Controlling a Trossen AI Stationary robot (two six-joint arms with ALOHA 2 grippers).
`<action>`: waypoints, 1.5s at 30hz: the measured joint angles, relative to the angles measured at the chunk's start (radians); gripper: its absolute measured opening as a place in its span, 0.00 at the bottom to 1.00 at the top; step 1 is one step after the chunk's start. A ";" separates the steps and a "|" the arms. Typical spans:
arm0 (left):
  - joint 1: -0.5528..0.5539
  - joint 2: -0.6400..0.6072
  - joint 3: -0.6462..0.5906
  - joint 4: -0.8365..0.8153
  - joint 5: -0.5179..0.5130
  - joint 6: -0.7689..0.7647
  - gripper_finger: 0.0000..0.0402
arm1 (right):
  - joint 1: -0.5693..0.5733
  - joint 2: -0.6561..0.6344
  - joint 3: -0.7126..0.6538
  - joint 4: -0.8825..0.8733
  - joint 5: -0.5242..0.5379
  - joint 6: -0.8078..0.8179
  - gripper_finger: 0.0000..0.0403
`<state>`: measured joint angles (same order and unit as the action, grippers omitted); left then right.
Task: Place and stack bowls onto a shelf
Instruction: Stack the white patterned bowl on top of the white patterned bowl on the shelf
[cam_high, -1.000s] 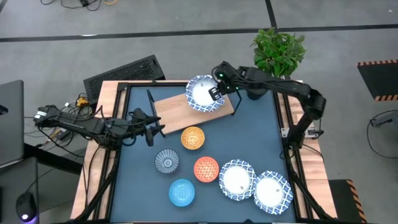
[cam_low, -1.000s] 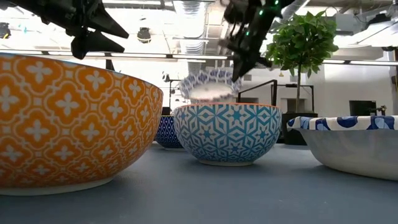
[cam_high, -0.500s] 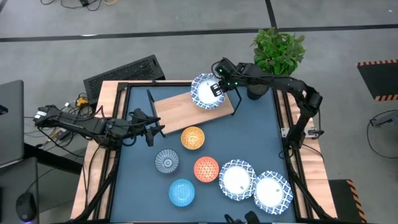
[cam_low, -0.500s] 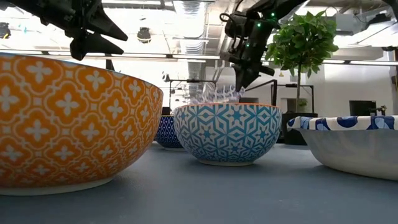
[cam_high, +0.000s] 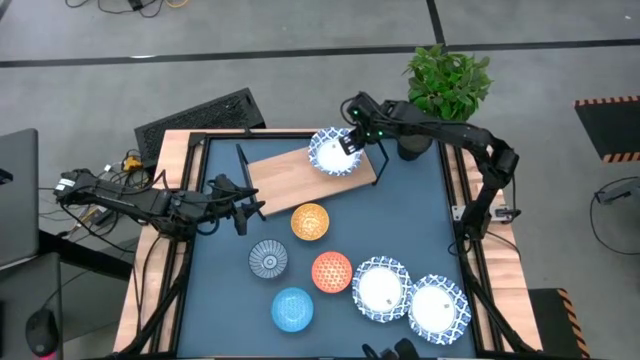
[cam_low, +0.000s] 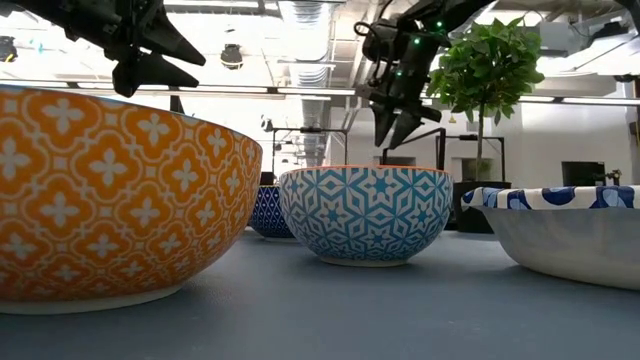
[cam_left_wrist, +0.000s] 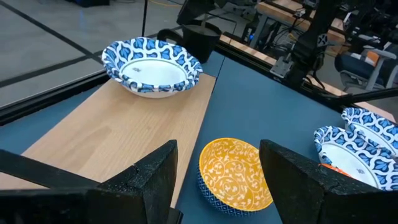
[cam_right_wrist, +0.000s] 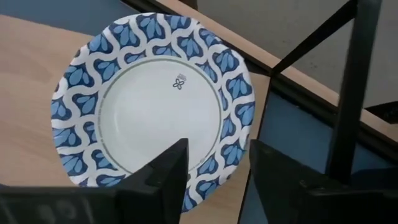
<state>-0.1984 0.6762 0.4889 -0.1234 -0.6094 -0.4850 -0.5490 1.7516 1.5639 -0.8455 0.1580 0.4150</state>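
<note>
The right gripper (cam_high: 349, 143) is hovering with fingers released over a white blue-rimmed bowl (cam_high: 333, 152) sitting upright at the shelf's (cam_high: 285, 171) far-right end, bare board stretching leftward beneath it.

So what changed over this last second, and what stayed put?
The right gripper lowered the white blue-rimmed bowl onto the shelf and shifted it toward the board's right end. The bowl now rests there, jaws open over its rim, seemingly released. The left gripper and the six bowls on the table stayed as they were.
</note>
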 joint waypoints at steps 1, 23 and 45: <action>0.000 0.000 0.000 0.000 0.000 -0.001 0.53 | 0.004 -0.005 0.000 -0.003 -0.008 -0.003 0.50; 0.000 0.000 0.000 -0.002 0.010 -0.017 0.53 | 0.770 -0.450 -0.466 -0.123 0.027 0.405 0.46; 0.000 0.000 0.000 -0.019 0.000 0.006 0.53 | 0.919 -0.213 -0.656 0.196 -0.112 0.312 0.48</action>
<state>-0.1986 0.6758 0.4889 -0.1428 -0.6090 -0.4794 0.3699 1.5383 0.9081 -0.6499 0.0456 0.7267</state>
